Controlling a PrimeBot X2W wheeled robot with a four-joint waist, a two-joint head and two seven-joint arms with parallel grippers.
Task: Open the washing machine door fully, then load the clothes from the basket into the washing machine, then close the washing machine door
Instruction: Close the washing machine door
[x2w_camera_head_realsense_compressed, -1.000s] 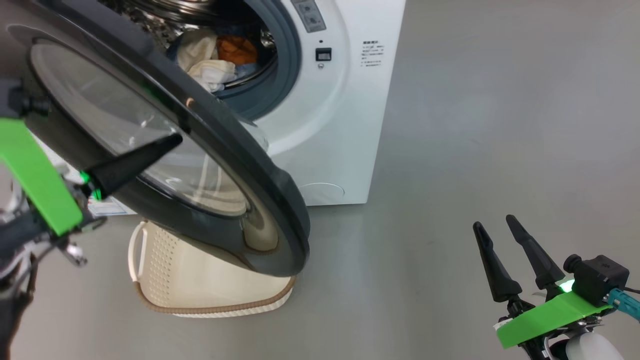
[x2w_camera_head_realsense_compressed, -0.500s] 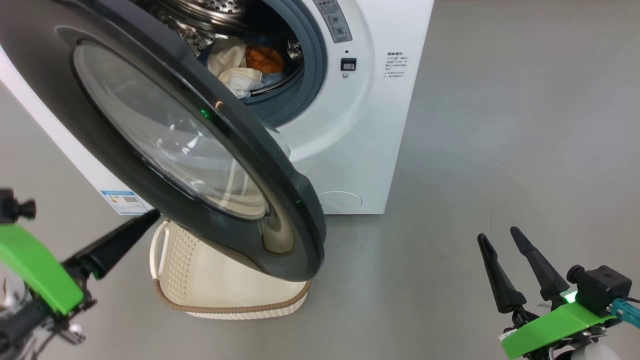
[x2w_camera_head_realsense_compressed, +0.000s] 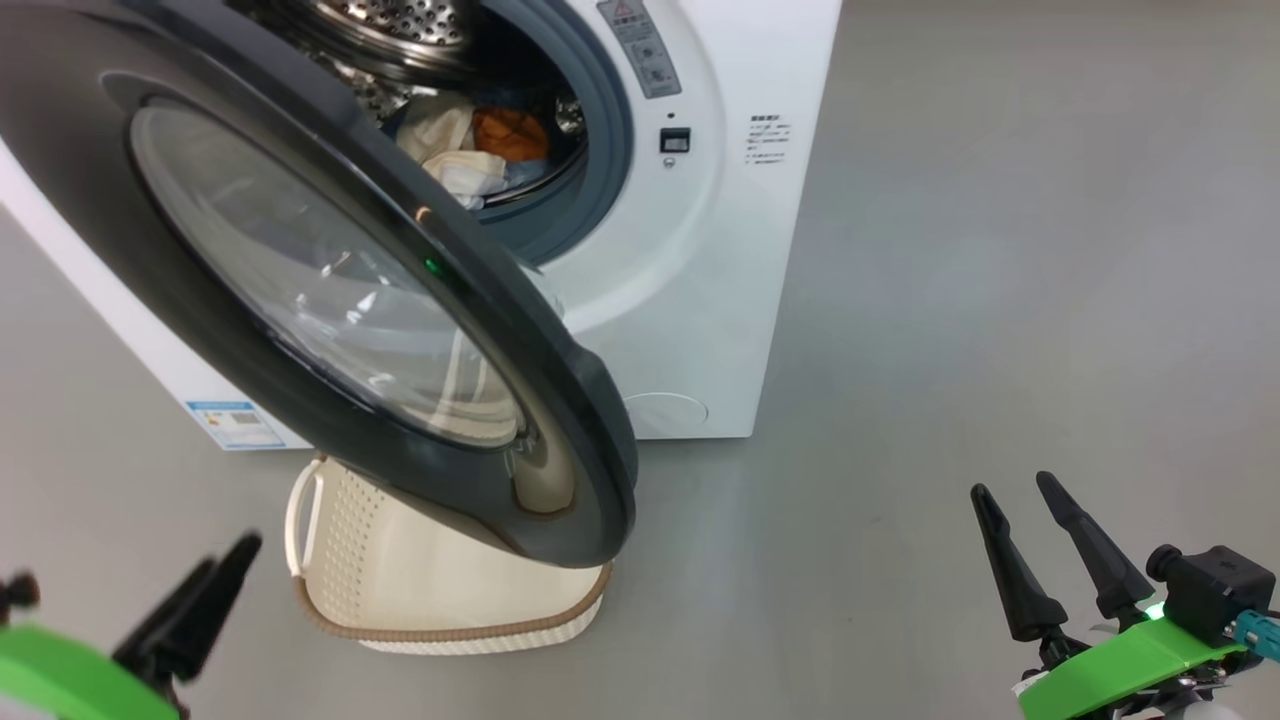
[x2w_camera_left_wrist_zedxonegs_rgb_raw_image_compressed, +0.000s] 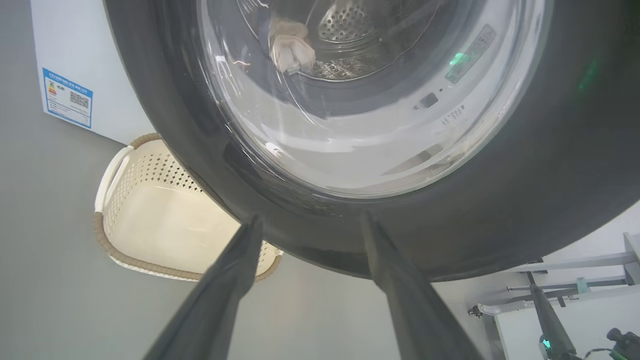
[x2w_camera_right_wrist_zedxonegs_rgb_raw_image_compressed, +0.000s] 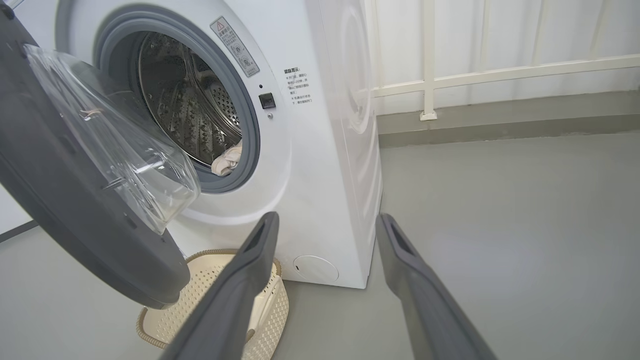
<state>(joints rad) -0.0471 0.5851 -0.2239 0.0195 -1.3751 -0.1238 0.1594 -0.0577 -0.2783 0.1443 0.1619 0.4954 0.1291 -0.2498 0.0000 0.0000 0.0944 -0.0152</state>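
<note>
Grey floor (x2w_camera_head_realsense_compressed: 950, 250). The washing machine door (x2w_camera_head_realsense_compressed: 590, 440) looks heavy, stiff, glossy; push at its black rim. Left end effector (x2w_camera_left_wrist_zedxonegs_rgb_raw_image_compressed: 311, 220) and right end effector (x2w_camera_head_realsense_compressed: 1012, 486) gape empty.

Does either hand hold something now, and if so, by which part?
Nothing is held. The left hand is open and clear of the door; the right hand is open too, with nothing between its fingers.
</note>
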